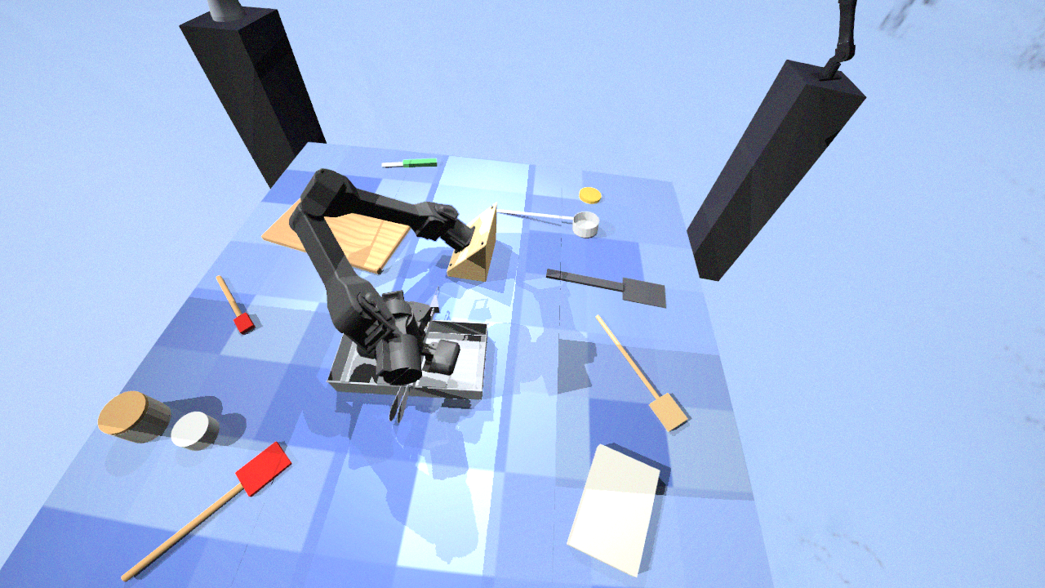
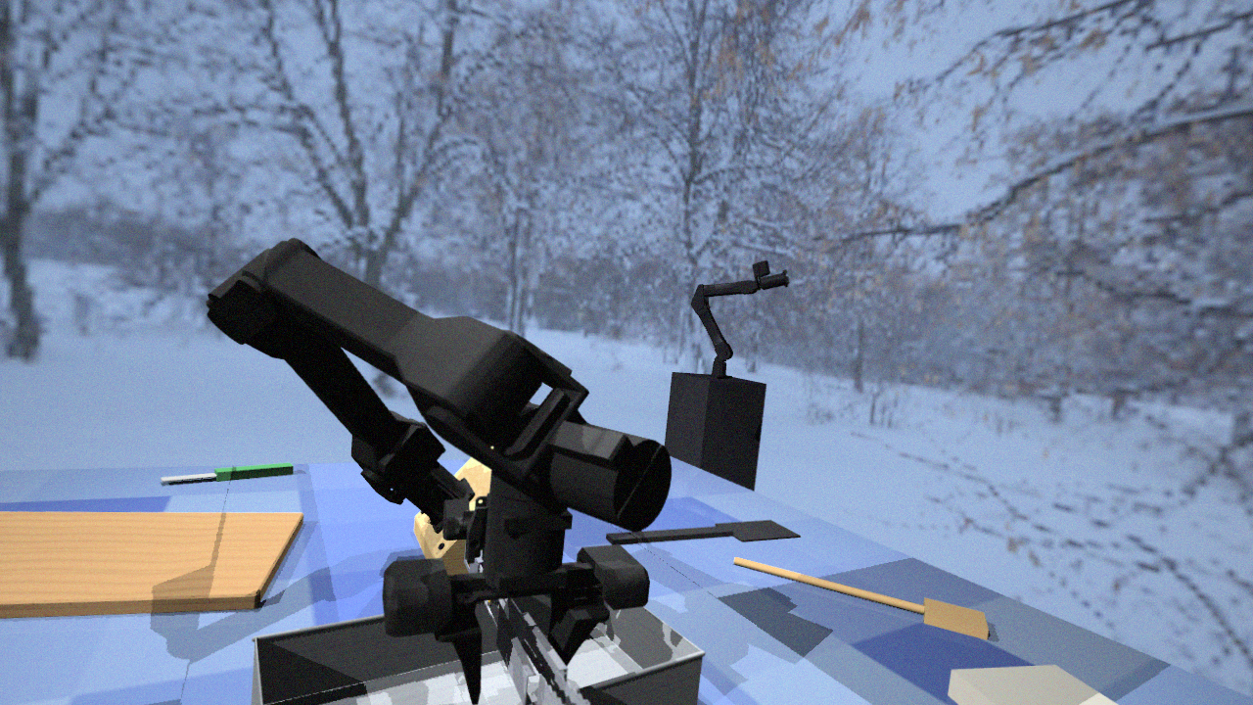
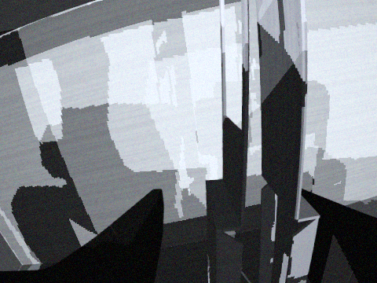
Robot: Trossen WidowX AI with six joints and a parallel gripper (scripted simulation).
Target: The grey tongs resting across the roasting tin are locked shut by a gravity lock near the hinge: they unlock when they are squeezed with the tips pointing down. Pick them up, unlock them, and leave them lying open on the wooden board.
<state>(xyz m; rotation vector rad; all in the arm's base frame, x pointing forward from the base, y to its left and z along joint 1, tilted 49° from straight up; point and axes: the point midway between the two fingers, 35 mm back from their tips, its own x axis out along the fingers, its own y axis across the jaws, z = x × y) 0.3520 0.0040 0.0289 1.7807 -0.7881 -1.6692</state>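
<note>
The grey tongs (image 1: 397,404) (image 2: 522,650) (image 3: 280,130) lie across the roasting tin (image 1: 452,392) (image 2: 324,662), their tips past its near wall, their two arms close together. My gripper (image 2: 521,680) (image 3: 218,194) is partly open, pointing down low over the tin, with one finger on each side of the tongs. In the wrist view the right finger is at or very near the right arm of the tongs, and a gap shows between the left finger and the left arm. The lock cannot be made out. The wooden board (image 1: 357,238) (image 2: 114,561) lies flat at the back left with nothing on it.
A wooden wedge block (image 1: 467,269) stands behind the tin, near my upper arm. A black spatula (image 1: 642,292) (image 2: 762,530) and a wooden spatula (image 1: 669,412) (image 2: 954,617) lie right. A cream block (image 1: 617,504) is front right. A red-headed tool (image 1: 263,468), a jar (image 1: 135,416) and a white cup (image 1: 194,431) are left.
</note>
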